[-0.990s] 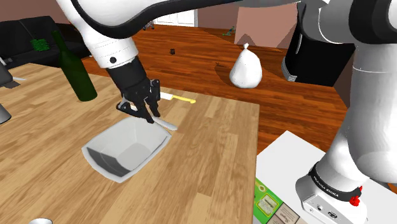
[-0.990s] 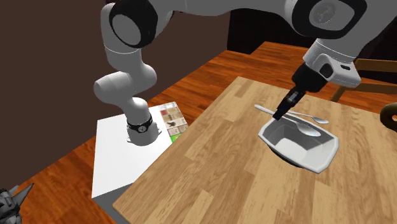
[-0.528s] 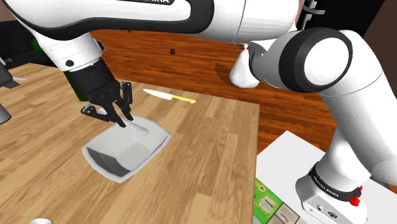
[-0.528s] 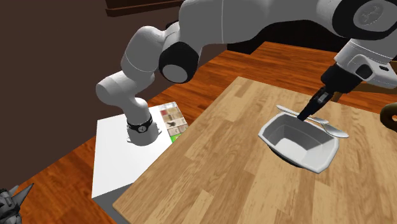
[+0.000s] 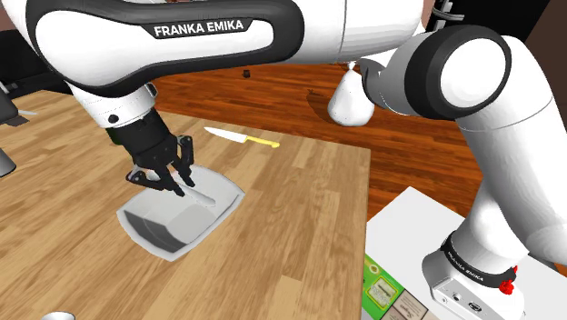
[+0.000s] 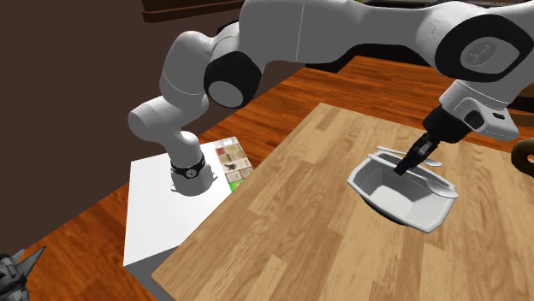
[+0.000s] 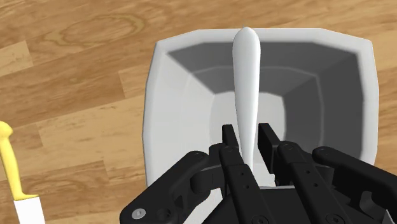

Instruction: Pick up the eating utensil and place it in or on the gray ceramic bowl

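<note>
hand [image 7: 249,137]: clamped on the white utensil [image 7: 245,76] | utensil: lower left of centre in shoulder view, above grey-white bowl [image 7: 153,95] | axis: straight out from the fingers across the hollow, tip over far rim | judged next: lower, release

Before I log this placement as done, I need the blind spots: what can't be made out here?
- Wrist view: near end of the spoon, hidden by the gripper.
- Wrist view: most of the knife blade, cut off by the edge.
- Shoulder view: a white object at the bottom edge, cut off, unidentifiable.
- Second exterior view: dark object cut by the right edge.
</note>
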Tool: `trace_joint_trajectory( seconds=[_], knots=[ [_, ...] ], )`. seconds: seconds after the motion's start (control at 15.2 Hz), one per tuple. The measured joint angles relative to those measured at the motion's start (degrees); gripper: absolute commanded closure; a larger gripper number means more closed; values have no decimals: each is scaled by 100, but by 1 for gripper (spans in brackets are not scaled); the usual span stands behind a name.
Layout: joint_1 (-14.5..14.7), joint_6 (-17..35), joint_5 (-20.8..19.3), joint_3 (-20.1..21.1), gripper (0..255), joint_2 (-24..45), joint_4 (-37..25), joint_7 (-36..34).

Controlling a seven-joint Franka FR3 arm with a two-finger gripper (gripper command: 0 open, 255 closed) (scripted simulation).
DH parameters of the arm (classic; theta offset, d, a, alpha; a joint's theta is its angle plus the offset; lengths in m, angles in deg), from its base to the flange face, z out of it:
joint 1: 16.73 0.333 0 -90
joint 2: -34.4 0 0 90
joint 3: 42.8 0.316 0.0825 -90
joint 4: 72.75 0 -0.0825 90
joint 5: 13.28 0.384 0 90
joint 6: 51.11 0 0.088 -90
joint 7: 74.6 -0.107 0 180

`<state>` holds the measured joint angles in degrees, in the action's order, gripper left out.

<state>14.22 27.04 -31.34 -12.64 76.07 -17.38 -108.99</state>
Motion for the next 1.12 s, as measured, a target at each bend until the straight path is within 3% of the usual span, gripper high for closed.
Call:
trace_joint_trajectory(
  seconds=[0.33, 0.79, 0.86, 1.12],
  knots=[
    [-143, 448, 30, 22, 255, -105, 580, -54],
    [-164, 585, 22, 17, 255, -85, 701, -67],
    [-164, 585, 22, 17, 0, -85, 702, -67],
    [-165, 586, 22, 17, 0, -85, 702, -67]
  ],
)
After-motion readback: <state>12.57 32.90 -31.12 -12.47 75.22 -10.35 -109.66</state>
